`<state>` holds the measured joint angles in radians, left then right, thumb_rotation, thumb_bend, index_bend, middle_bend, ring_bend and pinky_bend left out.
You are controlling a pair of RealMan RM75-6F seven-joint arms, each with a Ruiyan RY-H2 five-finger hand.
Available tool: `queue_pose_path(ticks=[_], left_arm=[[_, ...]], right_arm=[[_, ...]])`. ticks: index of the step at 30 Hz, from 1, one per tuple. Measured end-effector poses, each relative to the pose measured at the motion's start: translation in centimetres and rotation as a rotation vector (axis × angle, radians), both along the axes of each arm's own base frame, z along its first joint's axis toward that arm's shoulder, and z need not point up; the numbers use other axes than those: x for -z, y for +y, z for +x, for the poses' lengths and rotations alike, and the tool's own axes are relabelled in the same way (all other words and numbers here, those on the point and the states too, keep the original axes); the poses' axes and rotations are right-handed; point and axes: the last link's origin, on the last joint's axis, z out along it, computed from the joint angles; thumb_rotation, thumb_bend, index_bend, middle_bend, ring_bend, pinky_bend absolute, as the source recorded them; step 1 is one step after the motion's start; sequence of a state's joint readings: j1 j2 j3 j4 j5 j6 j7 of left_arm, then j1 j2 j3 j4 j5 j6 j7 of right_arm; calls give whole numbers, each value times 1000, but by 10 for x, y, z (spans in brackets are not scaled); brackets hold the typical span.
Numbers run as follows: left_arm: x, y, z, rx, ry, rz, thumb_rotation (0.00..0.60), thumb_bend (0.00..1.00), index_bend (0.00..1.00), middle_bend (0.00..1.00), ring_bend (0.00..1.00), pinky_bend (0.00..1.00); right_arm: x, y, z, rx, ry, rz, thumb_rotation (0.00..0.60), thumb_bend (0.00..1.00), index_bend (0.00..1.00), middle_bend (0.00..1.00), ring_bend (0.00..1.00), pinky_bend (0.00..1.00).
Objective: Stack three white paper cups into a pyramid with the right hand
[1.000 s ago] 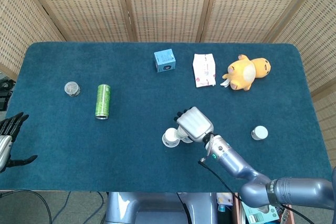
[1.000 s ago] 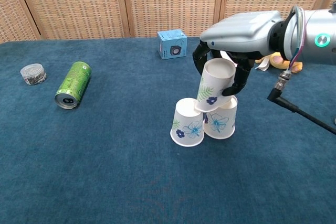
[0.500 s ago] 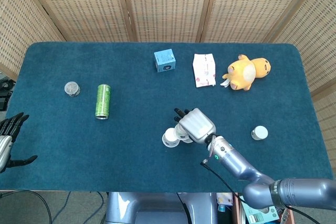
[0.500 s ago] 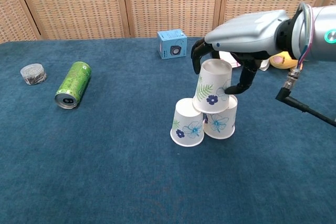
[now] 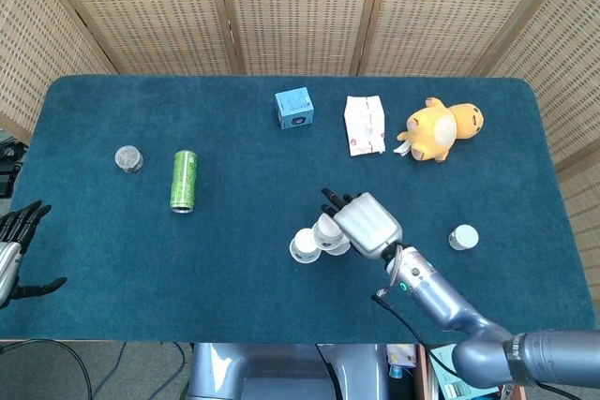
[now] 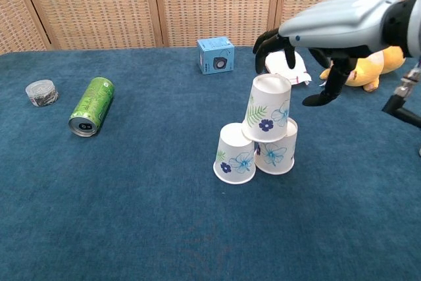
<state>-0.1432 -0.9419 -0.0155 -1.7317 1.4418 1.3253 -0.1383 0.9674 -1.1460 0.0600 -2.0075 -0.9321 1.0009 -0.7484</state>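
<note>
— Where do we see the cups?

— In the chest view the three paper cups stand upside down as a small pyramid on the blue table (image 6: pixel 131 228): the left bottom cup (image 6: pixel 235 154) and the right bottom cup (image 6: pixel 276 149) sit side by side, touching, and the top cup (image 6: pixel 268 108) rests across both, leaning a little.

— And the right hand (image 6: pixel 316 37)?

— We find it above and to the right of the top cup, fingers (image 6: pixel 266 43) spread and holding nothing — clear of the cup. From the head view the right hand (image 5: pixel 366 225) sits just beside the stack.

— The left hand (image 5: pixel 14 245)?

— At the table's left edge, fingers apart, empty.

— What else lies around?

— A green can (image 6: pixel 91 106) on its side, a small round tin (image 6: pixel 41 92), a blue box (image 6: pixel 216 55), a white packet (image 5: pixel 364 125) and a yellow plush toy (image 5: pixel 441 129) at the back — plus a lone white cup (image 5: pixel 462 237) off to the right.
</note>
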Motion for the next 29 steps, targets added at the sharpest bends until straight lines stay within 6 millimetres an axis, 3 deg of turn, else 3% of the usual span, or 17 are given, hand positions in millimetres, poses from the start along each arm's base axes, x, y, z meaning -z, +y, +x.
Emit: queue_pose_path(ticks=[3,7,9,12,18,22,29], left_arm=[[-1,-1,1,5,-5,3,600,58,0,0,0,0],[-2,-3,2,16,-14,7,600,57,0,0,0,0],[-3,-4,3,25,-18,14,600,58,0,0,0,0],[-5,-6,4,47,-23,31,600,58,0,0,0,0],[-6,-9,7,122,-48,97,600,58,0,0,0,0],[-4,-16,6,146,-61,115,600,58,0,0,0,0],[-5,-24,5,126,-56,112,600,58,0,0,0,0]], right_arm=[[-15,6,-5,-9,-18,-29,600,405,243,137,308,354],[-40,17,-20,-34,-57,-95,600,104,165,19,52,78],[-53,24,-31,-43,-86,-142,600,12,77,0,1,14],[-77,39,-55,-54,-157,-235,600,0,1,0,0,0],[-113,79,-129,-1,-247,-384,600,0,0,0,0,0],[-119,103,-164,42,-265,-436,600,0,0,0,0,0],[-114,140,-196,98,-281,-534,600,0,0,0,0,0]])
